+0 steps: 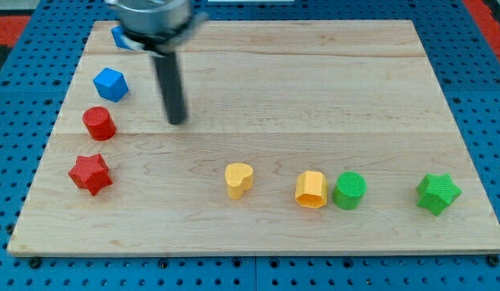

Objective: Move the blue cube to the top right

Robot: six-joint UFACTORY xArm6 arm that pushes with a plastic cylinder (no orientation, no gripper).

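Observation:
The blue cube (110,84) sits near the board's left edge, in the upper part of the view. My tip (177,121) is moving over the board to the right of the blue cube and slightly below it, a clear gap apart. A second blue block (119,36) shows at the view's top left, mostly hidden behind the arm; its shape cannot be made out.
A red cylinder (99,123) and a red star (90,173) lie below the blue cube on the left. Along the bottom stand a yellow heart (239,179), a yellow hexagonal block (311,190), a green cylinder (349,191) and a green star (438,193). The wooden board (315,89) lies on a blue pegboard.

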